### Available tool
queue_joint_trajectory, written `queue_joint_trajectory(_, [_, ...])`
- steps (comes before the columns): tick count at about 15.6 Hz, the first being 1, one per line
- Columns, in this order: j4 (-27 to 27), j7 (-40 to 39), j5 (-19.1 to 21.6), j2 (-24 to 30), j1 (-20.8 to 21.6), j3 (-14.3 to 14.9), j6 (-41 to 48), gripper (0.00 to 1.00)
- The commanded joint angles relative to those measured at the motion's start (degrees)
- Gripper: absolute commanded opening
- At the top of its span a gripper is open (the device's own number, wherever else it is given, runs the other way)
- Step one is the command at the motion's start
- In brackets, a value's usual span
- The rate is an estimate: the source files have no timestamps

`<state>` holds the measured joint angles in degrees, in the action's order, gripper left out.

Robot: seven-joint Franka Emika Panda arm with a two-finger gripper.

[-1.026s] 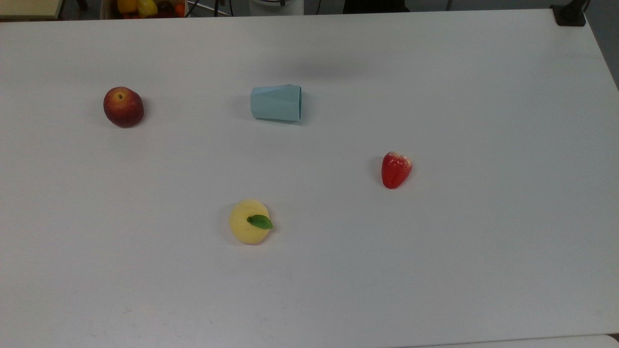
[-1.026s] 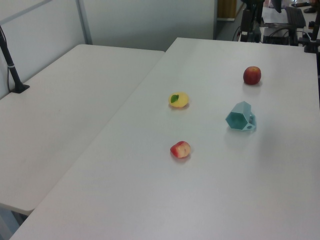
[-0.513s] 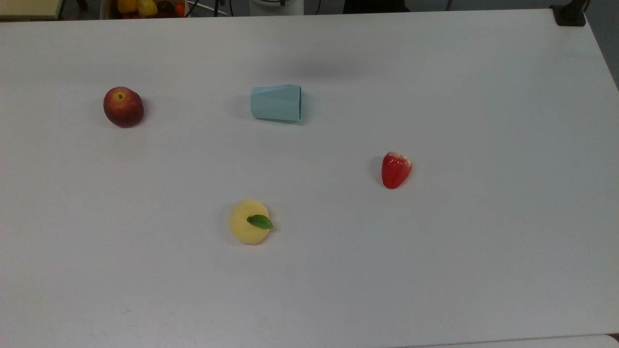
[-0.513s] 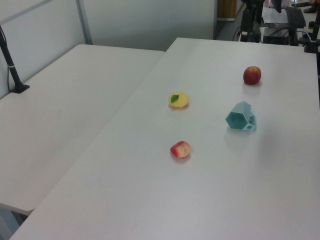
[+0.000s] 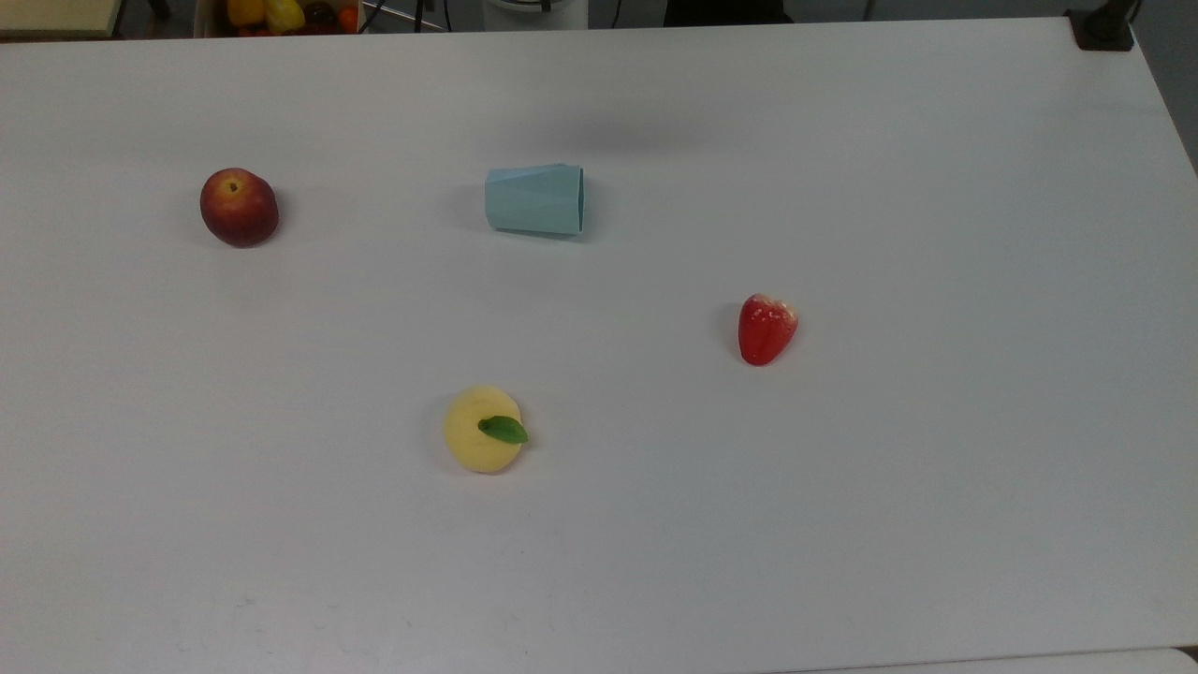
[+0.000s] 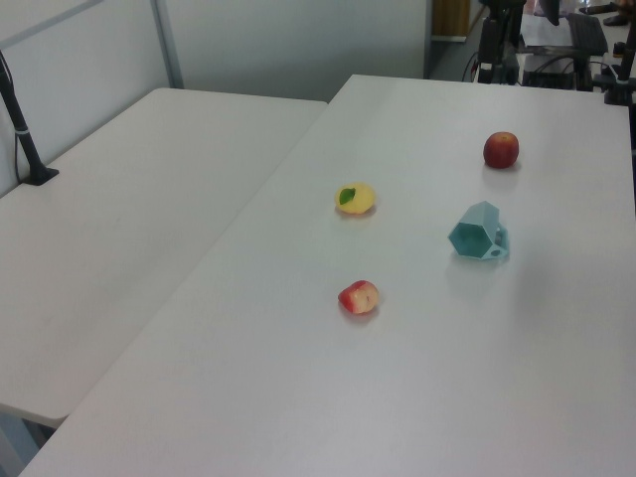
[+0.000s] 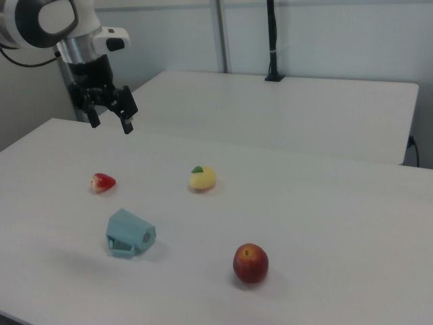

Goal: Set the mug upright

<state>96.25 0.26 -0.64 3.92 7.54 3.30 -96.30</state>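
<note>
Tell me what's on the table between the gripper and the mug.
In the right view, the red strawberry sits roughly between the raised gripper and the tipped mug; otherwise bare table.

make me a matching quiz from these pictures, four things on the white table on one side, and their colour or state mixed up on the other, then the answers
Things:
1. mug
2. peach
3. strawberry
4. end effector

States:
A. bright red, alone on the top view's right
B. open, raised above the table
C. pale blue, lying on its side
D. dark red and yellow, on the top view's left

Pairs: 1-C, 2-D, 3-A, 4-B
</note>
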Motion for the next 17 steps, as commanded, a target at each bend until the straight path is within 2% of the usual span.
queue_joint_trajectory(1, [0.7, -1.1, -0.1, 0.5, 0.5, 0.7, -0.3, 1.0])
queue_joint_trajectory(10, [2.3, -1.4, 0.0, -0.5, 0.9, 0.6, -0.1, 1.0])
queue_joint_trajectory(17, [6.3, -0.7, -2.0, -2.2, 2.0, -3.0, -1.0, 1.0])
